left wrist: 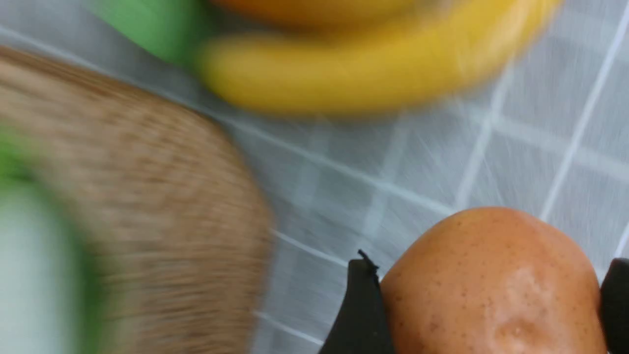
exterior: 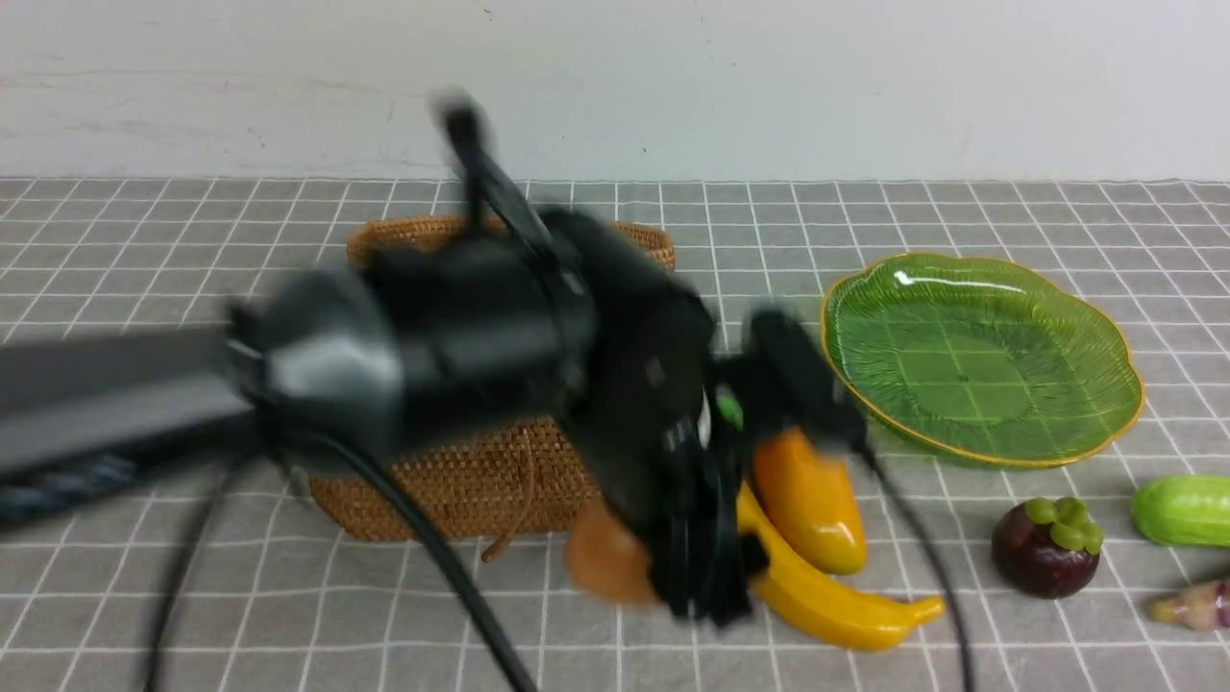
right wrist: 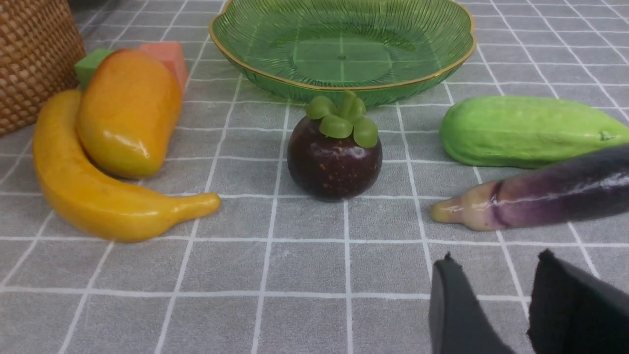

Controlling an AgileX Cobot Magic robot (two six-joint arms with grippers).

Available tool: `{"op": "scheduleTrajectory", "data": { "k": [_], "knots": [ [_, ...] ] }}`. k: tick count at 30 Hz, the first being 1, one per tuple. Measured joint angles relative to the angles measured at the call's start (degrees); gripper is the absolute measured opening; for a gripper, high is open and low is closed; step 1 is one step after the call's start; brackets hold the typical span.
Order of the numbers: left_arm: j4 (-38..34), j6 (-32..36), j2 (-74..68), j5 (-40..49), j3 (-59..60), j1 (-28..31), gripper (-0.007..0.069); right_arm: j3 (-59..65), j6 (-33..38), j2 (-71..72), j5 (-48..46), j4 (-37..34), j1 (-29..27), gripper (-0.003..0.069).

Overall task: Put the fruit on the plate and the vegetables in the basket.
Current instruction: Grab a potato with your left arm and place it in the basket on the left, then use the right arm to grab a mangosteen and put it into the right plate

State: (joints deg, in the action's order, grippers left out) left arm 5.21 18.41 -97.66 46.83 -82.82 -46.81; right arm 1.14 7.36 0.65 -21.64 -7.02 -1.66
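Potato (left wrist: 491, 290), orange-brown and speckled, sits clamped between the two black fingers (left wrist: 361, 314) of the left gripper (left wrist: 489, 265). One pad presses each flank, so the jaws stand wide yet are closed on it. Gripping across the middle looks like a sensible hold for a smooth, rounded toy that could squirt out if pinched near an end. In the front view it hangs at the near right corner of the basket (exterior: 461, 481), close beside the banana (exterior: 826, 601). The arm is blurred there, but the potato has cleared the cloth. Since vegetables belong in the basket, this reads as a carrying grip, and the next move would call for lifting over the woven wall, not sliding along it. The mango (exterior: 807, 500) lies against the banana, the two tucked together between basket and plate (exterior: 980, 365), which holds no fruit yet. The mangosteen (exterior: 1045, 548), cucumber (exterior: 1182, 509) and eggplant (right wrist: 540, 196) lie further to the right, near the plate's front edge. The right gripper (right wrist: 496, 255) sits low over the cloth, its fingers parted by a narrow gap with nothing between them. It is aimed toward the eggplant and mangosteen, probably held back there so the two arms do not cross.
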Motion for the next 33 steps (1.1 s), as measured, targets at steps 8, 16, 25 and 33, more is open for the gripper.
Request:
{"op": "scheduleTrajectory", "data": {
  "k": [8,16,25,33],
  "knots": [
    [0.1,-1.3,8.9,-8.3,-4.0,13.5,0.0553,0.0,0.0,0.0,0.0,0.0,0.0,0.0242],
    [1.0,-8.3,-0.2,-8.6,-3.9,23.0,0.0553,0.0,0.0,0.0,0.0,0.0,0.0,0.0242],
    [1.1,-9.1,-3.8,-10.3,-3.7,23.0,0.0644,0.0,0.0,0.0,0.0,0.0,0.0,0.0242],
    [0.9,-9.2,2.7,-2.3,-3.6,23.0,0.0608,0.0,0.0,0.0,0.0,0.0,0.0,0.0242]
  ]
}}
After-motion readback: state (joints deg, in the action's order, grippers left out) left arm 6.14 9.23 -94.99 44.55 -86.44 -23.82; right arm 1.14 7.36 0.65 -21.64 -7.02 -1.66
